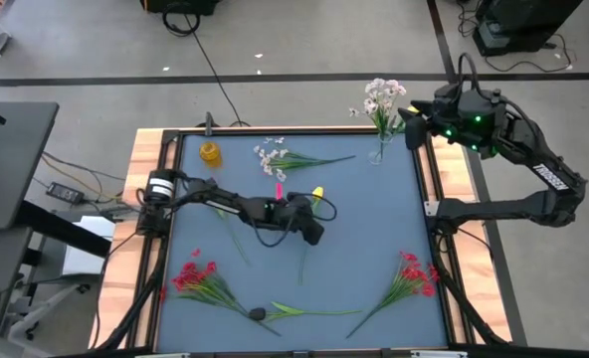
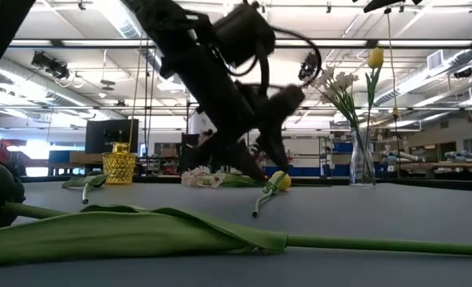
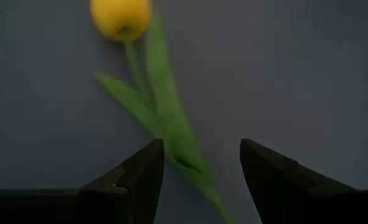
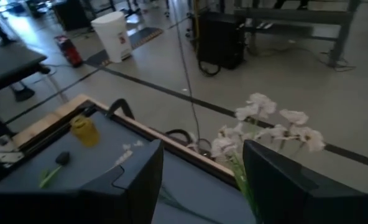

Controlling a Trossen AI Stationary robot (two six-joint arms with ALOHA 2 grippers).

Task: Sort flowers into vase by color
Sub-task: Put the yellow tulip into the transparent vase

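A yellow-budded flower (image 1: 317,193) lies flat on the blue mat, its bud (image 3: 120,17) toward the far edge. My left gripper (image 3: 201,168) is open just above it, one finger on each side of the green stem (image 3: 184,146), touching nothing. My right gripper (image 4: 202,180) is open at the far right corner, above the clear vase (image 1: 377,151) that holds white blossoms (image 4: 265,121). In the low view another yellow bud (image 2: 375,57) stands above that vase. A small yellow vase (image 1: 210,153) stands at the far left.
A white spray (image 1: 275,157) lies near the far edge, red sprays at the near left (image 1: 195,276) and near right (image 1: 417,273), and a dark bloom (image 1: 259,314) with a long green stem by the near edge. A wooden rim (image 1: 145,239) frames the mat.
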